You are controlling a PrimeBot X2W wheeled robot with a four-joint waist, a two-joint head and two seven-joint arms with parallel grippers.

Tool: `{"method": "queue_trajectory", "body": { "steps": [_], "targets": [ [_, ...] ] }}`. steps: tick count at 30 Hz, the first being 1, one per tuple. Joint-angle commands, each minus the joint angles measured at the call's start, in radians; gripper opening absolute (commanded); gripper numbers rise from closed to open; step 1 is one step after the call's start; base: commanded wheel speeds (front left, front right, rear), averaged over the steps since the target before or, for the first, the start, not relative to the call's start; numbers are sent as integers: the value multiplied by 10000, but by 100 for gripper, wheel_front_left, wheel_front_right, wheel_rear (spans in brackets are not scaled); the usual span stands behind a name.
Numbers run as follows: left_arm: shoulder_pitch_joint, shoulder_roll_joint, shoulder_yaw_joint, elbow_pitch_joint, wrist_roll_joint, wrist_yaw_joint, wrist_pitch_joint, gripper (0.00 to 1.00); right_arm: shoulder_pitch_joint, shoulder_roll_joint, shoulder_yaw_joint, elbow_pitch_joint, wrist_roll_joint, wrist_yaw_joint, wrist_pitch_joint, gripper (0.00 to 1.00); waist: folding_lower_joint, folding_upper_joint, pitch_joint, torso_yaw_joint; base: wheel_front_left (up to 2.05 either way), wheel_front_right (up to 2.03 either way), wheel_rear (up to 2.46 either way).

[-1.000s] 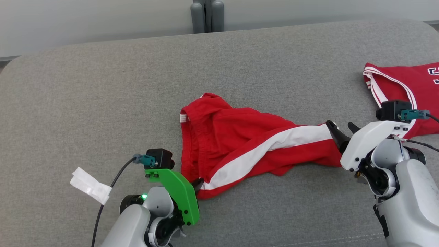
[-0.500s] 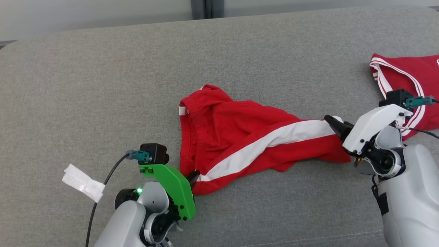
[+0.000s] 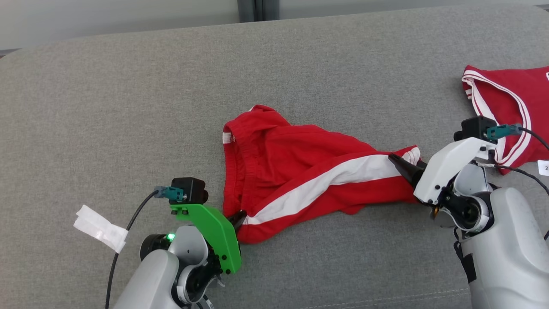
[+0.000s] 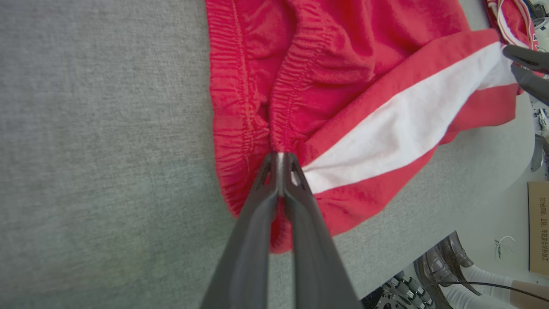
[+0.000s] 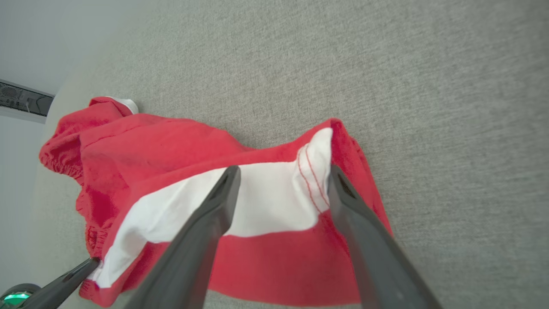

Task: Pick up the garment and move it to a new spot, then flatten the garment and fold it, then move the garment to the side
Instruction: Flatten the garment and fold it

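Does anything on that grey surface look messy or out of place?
Yes. The red shorts lie bunched and twisted rather than flat, and a crumpled white piece of tape is stuck to the left arm's cable at the near left.

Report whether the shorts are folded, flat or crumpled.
Crumpled: the shorts lie with waistband bunched and cloth wrinkled, no fold made. The left tool is shut on the waistband corner; the right tool is open around the leg hem.

A white tag (image 3: 544,167) shows what looks like a "2", cut off at the edge. The print on the brown box (image 4: 538,227) is too small to read.
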Motion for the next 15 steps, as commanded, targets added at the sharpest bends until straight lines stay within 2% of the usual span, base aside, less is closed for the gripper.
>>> {"method": "queue_trajectory", "body": {
  "steps": [1, 9, 10, 11, 12, 15],
  "targets": [
    [-53, 83, 51, -11, -69, 26, -65, 0, 203, 42, 37, -116, 150, 4, 131, 100, 0, 0, -14, -30, 0, 0, 0],
    [-116, 117, 75, -149, -130, -20, -214, 0, -257, 65, -63, 49, 408, 4, 332, 100, 0, 0, 118, -17, 0, 0, 0],
    [-135, 108, 100, -160, -134, -17, -276, 0, -365, 64, -74, 162, 437, 4, 291, 60, 0, 0, 155, -1, 0, 0, 0],
    [-145, 101, 111, -153, -134, -11, -311, 0, -468, 64, -90, 241, 462, 4, 191, 8, 0, 0, 181, 10, 0, 0, 0],
    [-149, 71, 154, -166, -180, -25, -423, 0, -570, 66, -98, 353, 494, 4, 124, 0, 0, 0, 209, 28, 0, 0, 0],
    [-101, -74, 295, -170, -436, -128, -701, 0, -751, -17, -107, 521, 530, 4, -213, 0, 0, 0, 244, 98, 0, 0, 0]
  ]
}}
